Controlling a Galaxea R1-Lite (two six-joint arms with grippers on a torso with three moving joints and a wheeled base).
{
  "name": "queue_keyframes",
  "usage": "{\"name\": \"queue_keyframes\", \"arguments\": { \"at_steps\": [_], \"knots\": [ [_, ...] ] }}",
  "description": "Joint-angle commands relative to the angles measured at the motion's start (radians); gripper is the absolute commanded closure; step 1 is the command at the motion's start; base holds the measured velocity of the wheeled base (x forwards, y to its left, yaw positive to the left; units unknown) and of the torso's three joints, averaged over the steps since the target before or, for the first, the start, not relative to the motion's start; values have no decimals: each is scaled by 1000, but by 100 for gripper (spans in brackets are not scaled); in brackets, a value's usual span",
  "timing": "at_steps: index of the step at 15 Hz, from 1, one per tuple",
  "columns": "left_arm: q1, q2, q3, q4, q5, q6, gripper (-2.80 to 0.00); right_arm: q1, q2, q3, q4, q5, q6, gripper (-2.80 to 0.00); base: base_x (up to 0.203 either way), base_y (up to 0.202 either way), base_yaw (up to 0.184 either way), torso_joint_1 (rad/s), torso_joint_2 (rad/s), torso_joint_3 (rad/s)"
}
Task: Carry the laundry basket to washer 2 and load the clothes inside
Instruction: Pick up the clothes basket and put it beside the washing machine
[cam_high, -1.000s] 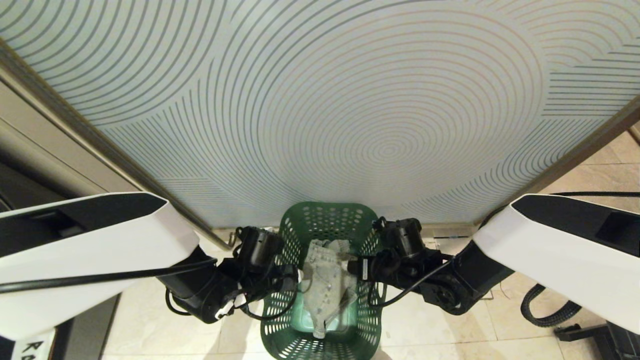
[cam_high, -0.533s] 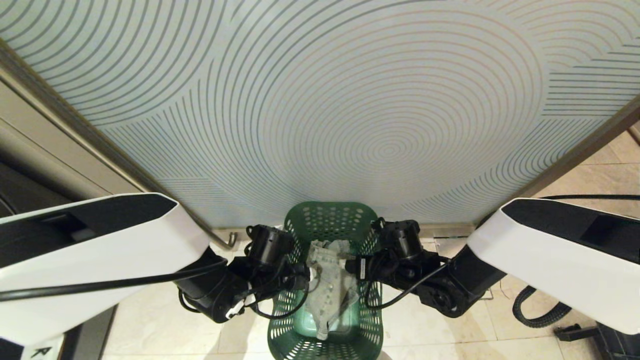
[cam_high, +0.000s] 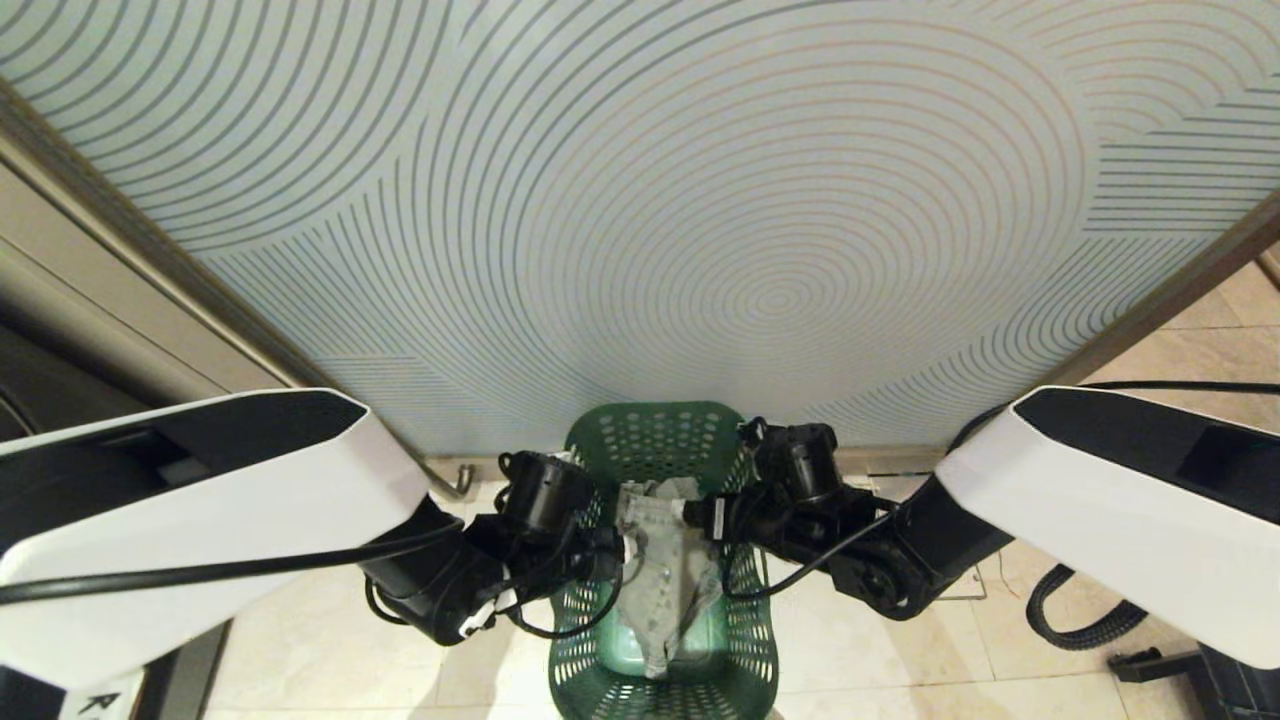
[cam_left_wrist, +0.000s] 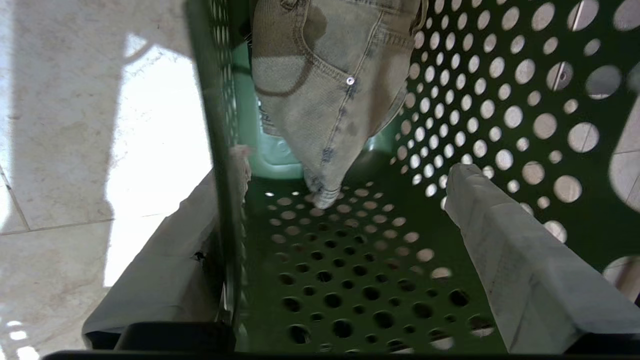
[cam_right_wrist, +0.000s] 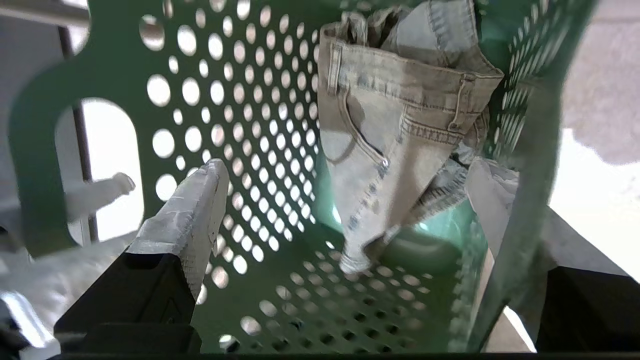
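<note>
My left end effector (cam_left_wrist: 345, 210) straddles the left long wall of the laundry basket (cam_high: 660, 440), one pad outside over the floor and the other inside among the perforations, jaws spread wide and not clamped on the plastic. My right end effector (cam_right_wrist: 345, 175) mirrors it on the opposite wall: one pad sits inside near a slot handle, the other just outside the rim, and it is likewise open with nothing gripped. In the head view both wrists flank the basket at about mid-length.

The basket stands on the pale tiled floor (cam_high: 320, 660), directly below me, with its far end close to a large panel printed with concentric lines (cam_high: 760, 220). Inside lie the clothes (cam_high: 665, 570), a crumpled pair of faded denim garments draped toward the bottom; the wrist views show a pocket seam and rivet hanging clear of both inner pads. No washer is recognisable in any view.

I judge this to be the pick-up stage of the carry: both arms are placed at the rims but the grasp is not made. The next move calls for closing both sides on the walls together, evenly, so the basket lifts level. I would watch that the inner pads catch only plastic and not the denim, and that the thin perforated walls don't flex or slip under the squeeze. A black cable (cam_high: 1080, 610) lies on the floor to my right, worth avoiding when the base drives.
</note>
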Motion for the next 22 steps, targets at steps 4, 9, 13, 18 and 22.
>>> {"name": "queue_keyframes", "arguments": {
  "at_steps": [4,9,13,18,22],
  "knots": [
    [-2,8,-2,-3,2,-2,-280,2,5,-3,-8,1,5,-280,0,0,0,0,0,0],
    [-3,8,-2,-3,2,-2,-280,4,5,3,-8,-1,3,-280,0,0,0,0,0,0],
    [-3,15,-3,-3,2,-2,-280,4,11,6,-8,-5,5,-280,0,0,0,0,0,0],
    [-3,16,-11,0,11,-5,-280,23,25,27,1,-28,0,-280,0,0,0,0,0,0],
    [-3,31,-12,0,11,-20,-280,27,25,49,20,-32,0,-280,0,0,0,0,0,0]
  ]
}}
